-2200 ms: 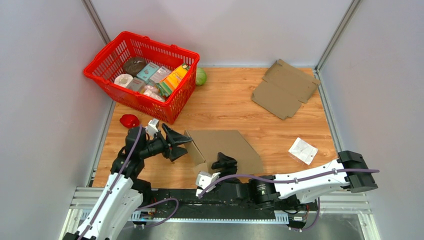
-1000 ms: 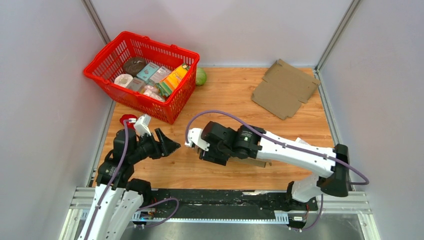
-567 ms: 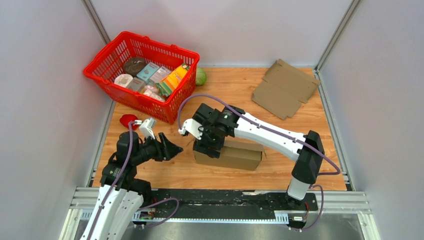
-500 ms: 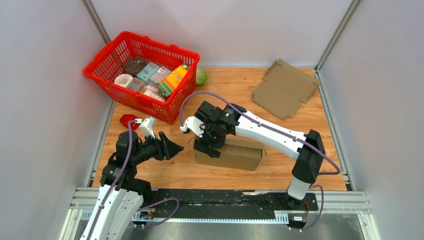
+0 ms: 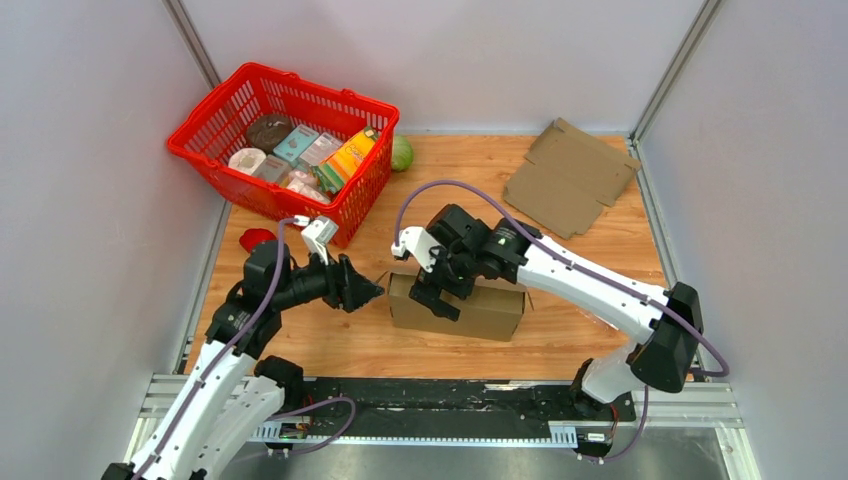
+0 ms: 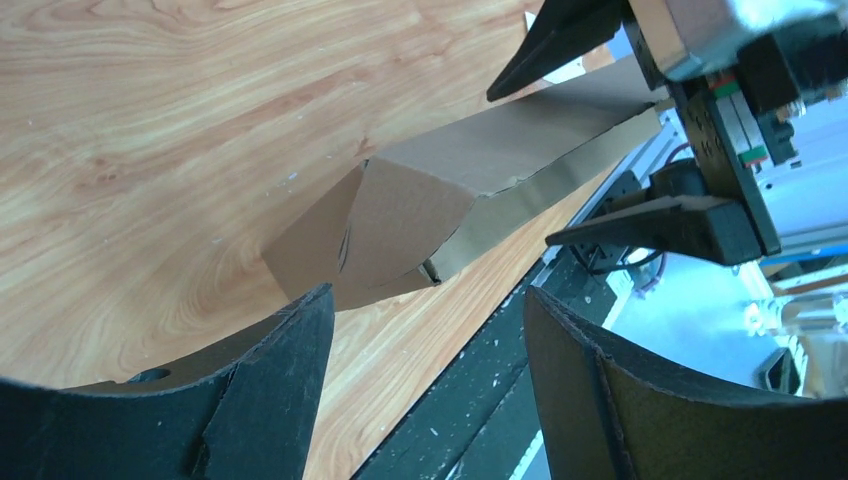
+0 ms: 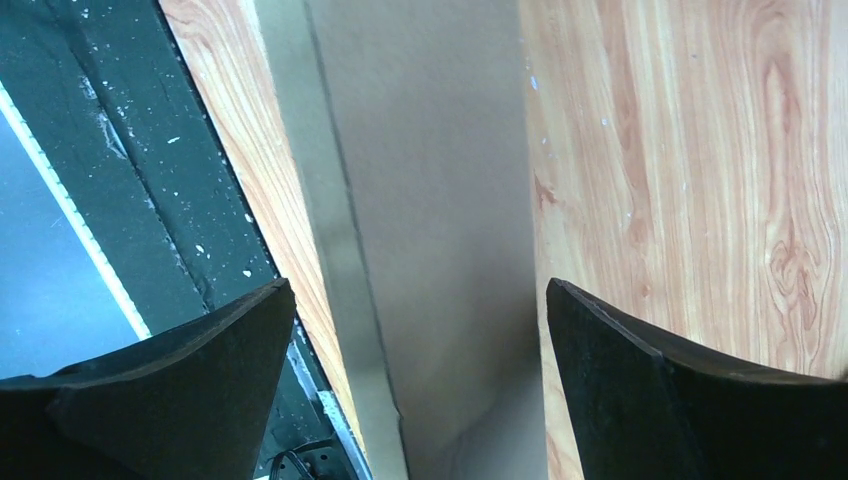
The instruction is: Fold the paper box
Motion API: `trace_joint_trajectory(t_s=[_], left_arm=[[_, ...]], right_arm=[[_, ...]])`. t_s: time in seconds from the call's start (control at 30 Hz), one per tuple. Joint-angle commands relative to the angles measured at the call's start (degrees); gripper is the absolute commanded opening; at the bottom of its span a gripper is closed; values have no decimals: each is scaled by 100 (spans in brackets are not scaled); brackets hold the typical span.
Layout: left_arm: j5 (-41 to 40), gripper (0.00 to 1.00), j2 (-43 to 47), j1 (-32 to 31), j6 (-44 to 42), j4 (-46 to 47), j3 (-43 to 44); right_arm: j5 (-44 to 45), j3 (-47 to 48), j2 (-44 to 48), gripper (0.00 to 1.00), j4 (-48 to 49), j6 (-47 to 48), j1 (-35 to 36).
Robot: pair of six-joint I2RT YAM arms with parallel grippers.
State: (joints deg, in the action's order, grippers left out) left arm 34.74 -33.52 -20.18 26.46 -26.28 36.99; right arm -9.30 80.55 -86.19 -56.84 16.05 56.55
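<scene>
Both arms have shifted in the last half second: the left gripper (image 5: 366,291) has turned almost on the spot near the box's left end, and the right gripper (image 5: 436,296) has slid along the box, away from that end, with its jaws spreading wider.

One folded paper box (image 5: 470,308) lies on its long side on the wooden table (image 5: 450,205), near the front edge and about midway across. The right gripper hangs over its left part with jaws wide apart, one finger to either long side, clamped on nothing; the right wrist view shows the box top (image 7: 420,190) between them. The left gripper (image 6: 428,293) sits just beside the box's left end (image 6: 400,215), jaws open, holding nothing.

Farther off are one flat cardboard sheet (image 5: 570,178) in the far right corner, one red basket (image 5: 352,205) at the far left holding several packets, one green ball (image 5: 402,154) just beside it, and one small red thing (image 5: 257,240) by the basket's near side.
</scene>
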Motion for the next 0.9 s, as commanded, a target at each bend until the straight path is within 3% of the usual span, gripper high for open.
trace_joint_trajectory(t_s=[0.0,0.27,0.63,0.83,0.87], left_arm=[[-493,75,-259,-380,-668,80,370],[-1487,60,-673,-952,-1054,36,624],[-1585,52,-1429,-1128,-1196,-351,1073],[-1427,34,-1684,-1128,-1011,-685,1442],[-1400,27,-1684,-1128,-924,-694,1486]], right_arm=[[121,-285,330,100,357,-129,-101],[121,-514,560,100,533,-146,-233],[200,-515,419,98,621,-94,-277],[376,-497,253,96,595,-102,-268],[402,-505,226,95,604,-102,-276]])
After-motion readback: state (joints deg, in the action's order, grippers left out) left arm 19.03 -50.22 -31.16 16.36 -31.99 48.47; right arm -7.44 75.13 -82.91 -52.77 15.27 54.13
